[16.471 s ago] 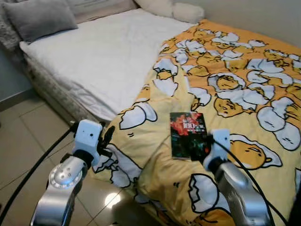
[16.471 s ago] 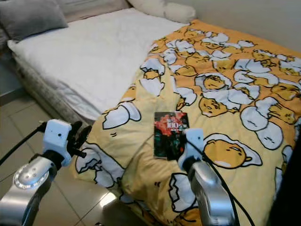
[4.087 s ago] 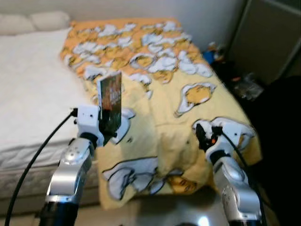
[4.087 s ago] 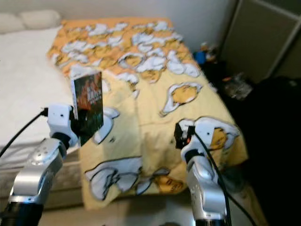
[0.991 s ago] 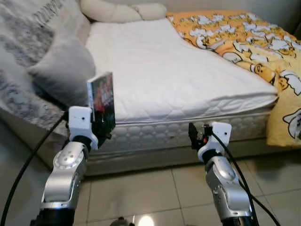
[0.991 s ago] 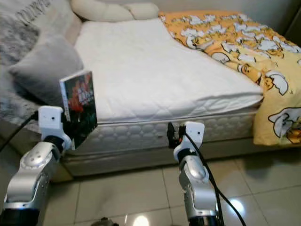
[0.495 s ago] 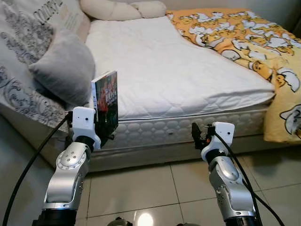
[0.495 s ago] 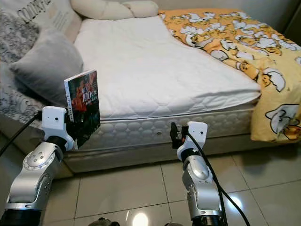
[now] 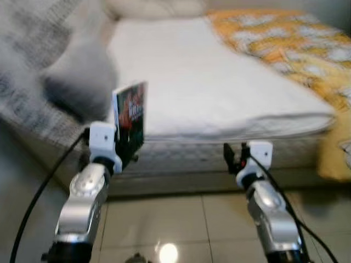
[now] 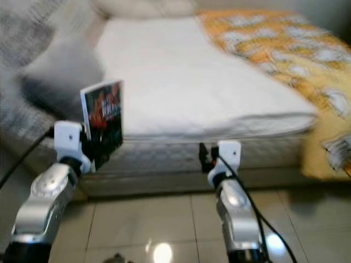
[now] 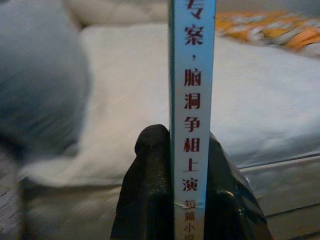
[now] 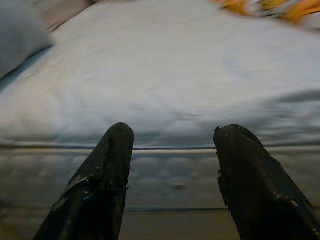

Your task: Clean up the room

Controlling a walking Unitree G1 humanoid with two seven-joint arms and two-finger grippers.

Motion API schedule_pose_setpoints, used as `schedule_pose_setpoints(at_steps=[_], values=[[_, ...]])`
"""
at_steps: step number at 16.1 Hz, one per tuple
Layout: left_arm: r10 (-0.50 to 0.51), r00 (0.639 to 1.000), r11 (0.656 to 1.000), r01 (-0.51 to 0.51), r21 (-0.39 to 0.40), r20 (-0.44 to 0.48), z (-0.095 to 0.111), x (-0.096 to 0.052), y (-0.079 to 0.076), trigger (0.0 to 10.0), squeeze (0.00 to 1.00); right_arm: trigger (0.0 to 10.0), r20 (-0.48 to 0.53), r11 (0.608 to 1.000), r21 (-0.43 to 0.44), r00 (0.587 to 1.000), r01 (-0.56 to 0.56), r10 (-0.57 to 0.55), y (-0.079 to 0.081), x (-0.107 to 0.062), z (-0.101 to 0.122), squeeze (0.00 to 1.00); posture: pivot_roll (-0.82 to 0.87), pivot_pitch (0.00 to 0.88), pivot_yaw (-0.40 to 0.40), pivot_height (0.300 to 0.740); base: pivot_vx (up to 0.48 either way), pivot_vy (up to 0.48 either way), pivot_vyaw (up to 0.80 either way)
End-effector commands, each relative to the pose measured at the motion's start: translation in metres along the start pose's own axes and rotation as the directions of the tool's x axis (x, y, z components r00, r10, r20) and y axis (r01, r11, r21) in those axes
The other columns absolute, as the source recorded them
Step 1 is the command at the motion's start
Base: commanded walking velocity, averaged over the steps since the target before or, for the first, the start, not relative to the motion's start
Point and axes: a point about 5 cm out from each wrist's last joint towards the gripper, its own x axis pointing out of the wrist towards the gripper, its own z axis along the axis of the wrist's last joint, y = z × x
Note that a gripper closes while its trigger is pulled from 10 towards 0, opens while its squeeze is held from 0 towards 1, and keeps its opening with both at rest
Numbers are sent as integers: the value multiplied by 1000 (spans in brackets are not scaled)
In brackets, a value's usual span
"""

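The book stands upright in the air, above the tiled floor and in front of the near edge of the bed, its dark cover with red print facing the camera. The left gripper pinches its lower part; in the left wrist view the two black fingers press against both sides of the light blue spine, which bears red Chinese characters. The right gripper is held out at about the same height before the side of the mattress, its fingers spread apart with nothing between them. The mattress is bare white with a quilted side. A grey pillow leans at the left end of the bed, and a yellow duvet with an egg pattern covers the right part. Both eye views are blurred.
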Motion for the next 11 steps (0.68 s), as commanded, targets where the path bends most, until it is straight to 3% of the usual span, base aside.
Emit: schedule_pose_setpoints(at_steps=[1,11], values=[[14,999,1000,-15,11,36,8,0,4,10000,0,10000,17,1000,-8,1000,-25,25,6,2,4,0,12,0,3,740,349,0,800],[26,999,1000,-26,4,45,11,3,8,10000,0,10000,8,998,-26,998,-59,59,12,7,5,0,26,0,-20,740,344,0,0]])
